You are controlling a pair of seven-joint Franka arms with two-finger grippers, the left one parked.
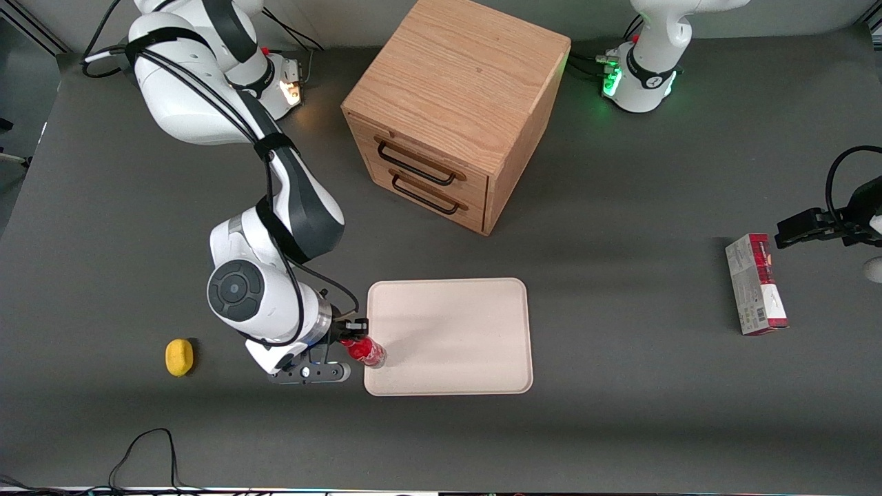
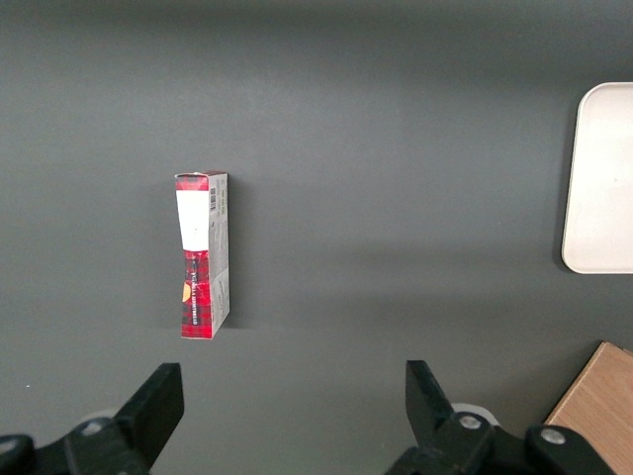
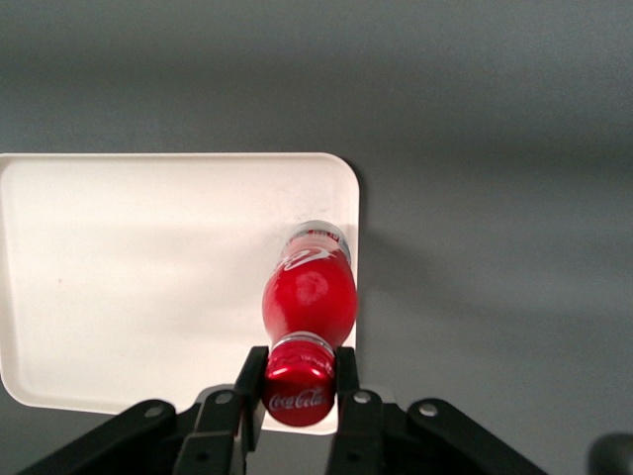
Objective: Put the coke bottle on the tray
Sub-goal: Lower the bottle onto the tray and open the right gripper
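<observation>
The coke bottle point(image 3: 307, 297) stands tilted at the edge of the tray point(image 1: 455, 337), its clear base on the tray near the rim at the working arm's end. The gripper point(image 3: 299, 388) pinches the bottle's red cap between both fingers. The tray lies on a dark grey matte table point(image 1: 620, 413). A wooden drawer cabinet point(image 1: 451, 110) stands farther from the front camera than the tray. A yellow lemon point(image 1: 179, 357) lies toward the working arm's end, a red-and-grey carton box point(image 1: 756, 284) toward the parked arm's.
</observation>
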